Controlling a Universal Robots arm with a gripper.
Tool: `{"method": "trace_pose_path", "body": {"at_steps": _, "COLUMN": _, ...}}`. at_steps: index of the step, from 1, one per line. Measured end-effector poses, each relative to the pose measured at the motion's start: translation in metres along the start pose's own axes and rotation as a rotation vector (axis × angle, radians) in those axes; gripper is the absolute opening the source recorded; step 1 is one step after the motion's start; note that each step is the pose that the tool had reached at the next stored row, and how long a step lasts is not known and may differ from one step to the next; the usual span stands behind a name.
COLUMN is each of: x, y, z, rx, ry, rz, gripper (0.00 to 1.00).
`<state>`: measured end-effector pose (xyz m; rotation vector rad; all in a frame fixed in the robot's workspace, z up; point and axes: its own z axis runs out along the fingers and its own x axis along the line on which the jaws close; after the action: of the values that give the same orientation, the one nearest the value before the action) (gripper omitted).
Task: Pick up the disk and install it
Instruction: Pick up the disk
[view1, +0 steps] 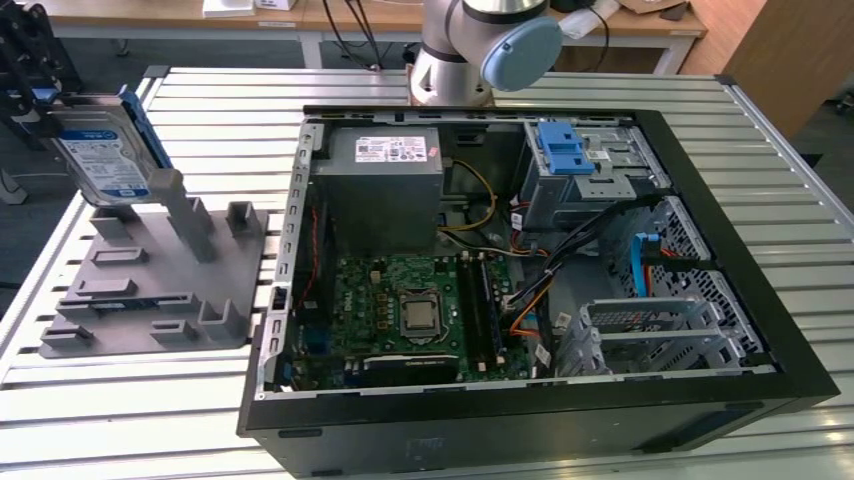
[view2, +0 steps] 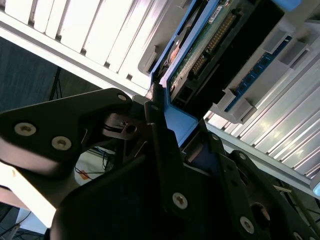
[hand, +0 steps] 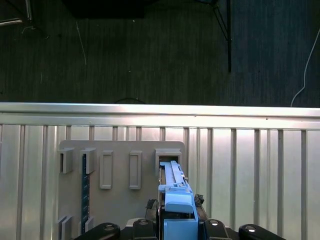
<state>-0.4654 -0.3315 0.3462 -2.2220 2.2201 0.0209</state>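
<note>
My gripper (hand: 175, 205) clamps the disk (view1: 104, 150) by blue carrier; held above grey rack (view1: 147, 290) slot; computer case (view1: 694, 400) install pending.

One disk (view1: 104, 155); one grey slotted rack (view1: 120, 290); one open computer case (view1: 507, 445); one power supply (view1: 387, 200); one motherboard (view1: 387, 300); one slatted surface (view1: 787, 200).

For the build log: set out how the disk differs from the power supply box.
The disk is a thin slab standing on edge; the power supply box is a deep block. The disk sits in a blue frame; the power supply box is bare grey. The disk is held above the grey stand outside the computer case; the power supply box is mounted inside it. Both carry a printed label.
</note>
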Motion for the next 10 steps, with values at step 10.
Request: {"method": "trace_pose_path", "body": {"at_steps": 10, "x": -0.0001, "y": -0.0006, "z": -0.0047, "rx": 0.0000, "ry": 0.0000, "rz": 0.000, "gripper": 0.36}}
